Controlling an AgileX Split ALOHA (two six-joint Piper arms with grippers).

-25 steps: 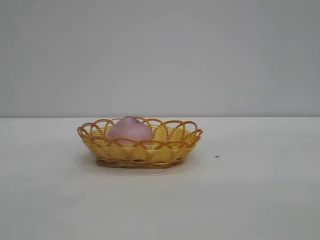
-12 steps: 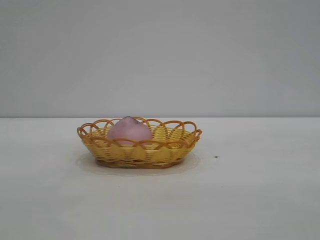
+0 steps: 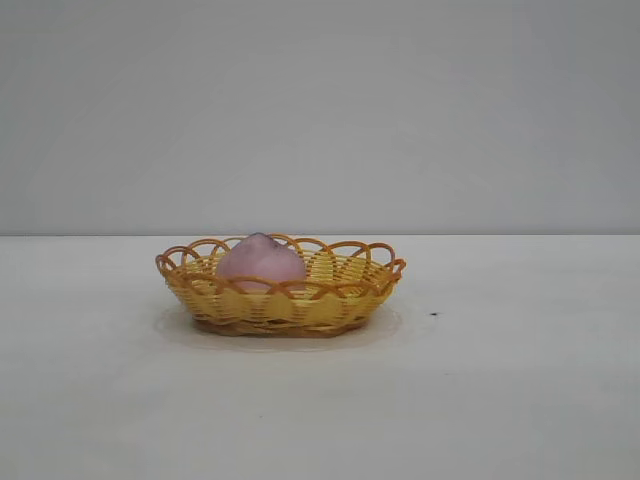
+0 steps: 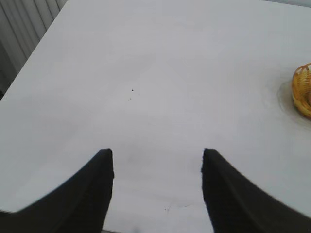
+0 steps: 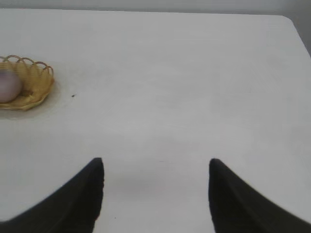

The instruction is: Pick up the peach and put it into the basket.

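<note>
The pink-mauve peach (image 3: 259,262) lies inside the yellow wicker basket (image 3: 290,302) on the white table, toward the basket's left end. The right wrist view shows the basket (image 5: 34,92) with the peach (image 5: 7,86) in it, far from the gripper. The left wrist view shows only an edge of the basket (image 4: 301,90). My left gripper (image 4: 157,156) is open and empty above bare table. My right gripper (image 5: 155,165) is open and empty above bare table. Neither arm shows in the exterior view.
The white table (image 3: 500,380) runs wide around the basket. A small dark speck (image 3: 433,314) lies right of the basket. The table's edge and a ribbed grey surface (image 4: 19,29) show in the left wrist view.
</note>
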